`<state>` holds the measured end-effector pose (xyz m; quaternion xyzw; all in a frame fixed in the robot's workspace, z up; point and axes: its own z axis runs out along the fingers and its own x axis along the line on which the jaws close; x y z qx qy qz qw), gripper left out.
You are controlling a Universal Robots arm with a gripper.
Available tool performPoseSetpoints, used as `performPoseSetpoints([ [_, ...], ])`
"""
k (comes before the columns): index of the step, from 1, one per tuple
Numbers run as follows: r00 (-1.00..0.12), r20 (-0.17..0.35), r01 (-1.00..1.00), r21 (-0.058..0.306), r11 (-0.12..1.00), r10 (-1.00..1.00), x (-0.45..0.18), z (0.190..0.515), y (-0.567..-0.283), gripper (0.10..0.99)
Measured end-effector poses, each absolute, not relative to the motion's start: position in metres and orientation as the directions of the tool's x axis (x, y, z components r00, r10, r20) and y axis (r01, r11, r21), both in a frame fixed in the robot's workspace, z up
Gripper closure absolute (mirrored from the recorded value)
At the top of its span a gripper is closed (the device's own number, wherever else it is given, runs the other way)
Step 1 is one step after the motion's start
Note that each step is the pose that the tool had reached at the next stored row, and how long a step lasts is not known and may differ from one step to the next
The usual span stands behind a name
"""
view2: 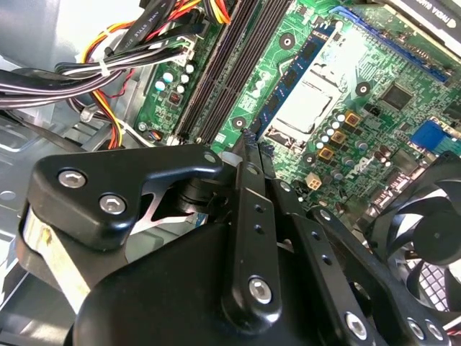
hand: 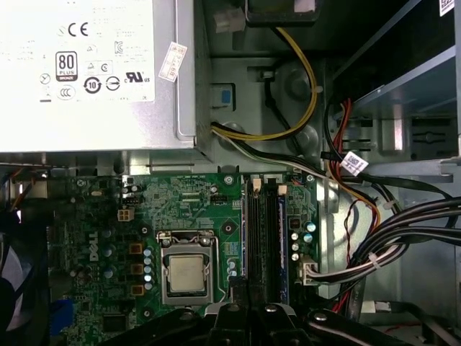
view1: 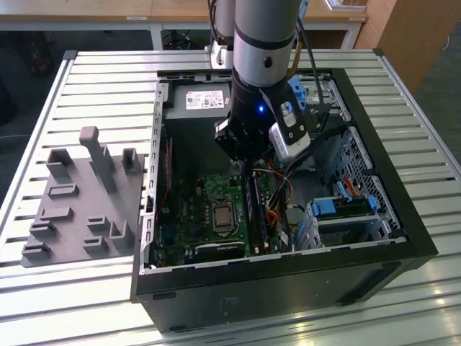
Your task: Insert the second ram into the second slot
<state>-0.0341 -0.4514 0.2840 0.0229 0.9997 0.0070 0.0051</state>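
My gripper (view1: 250,176) reaches down into the open computer case (view1: 374,238), over the memory slots (view1: 253,216) beside the processor socket. In the second wrist view its fingers meet at a narrow tip (view2: 248,140), shut on the near end of the second ram (view2: 288,76). This is a thin blue board with black chips, running parallel to the dark slots (view2: 216,72). I cannot tell whether its lower edge sits in a slot. In the first wrist view the gripper (hand: 241,299) is at the end of the slots (hand: 252,238), and a blue strip (hand: 283,245) lines their cable side.
The power supply (hand: 86,72) sits beyond the slots. Bundled cables (hand: 389,245) run close beside them, and a fan (view2: 425,238) is past the processor socket (hand: 186,274). The drive cage with light-blue latches (view1: 342,209) is on the exterior view's right. A grey fixture (view1: 79,202) lies outside the case.
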Motion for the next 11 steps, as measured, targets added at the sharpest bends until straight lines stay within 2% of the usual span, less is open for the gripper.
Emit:
performPoseSetpoints([
  [11,-0.999,-0.01,0.046,0.014,0.999,0.046,-0.0341,0.2824,-0.4514,0.965],
])
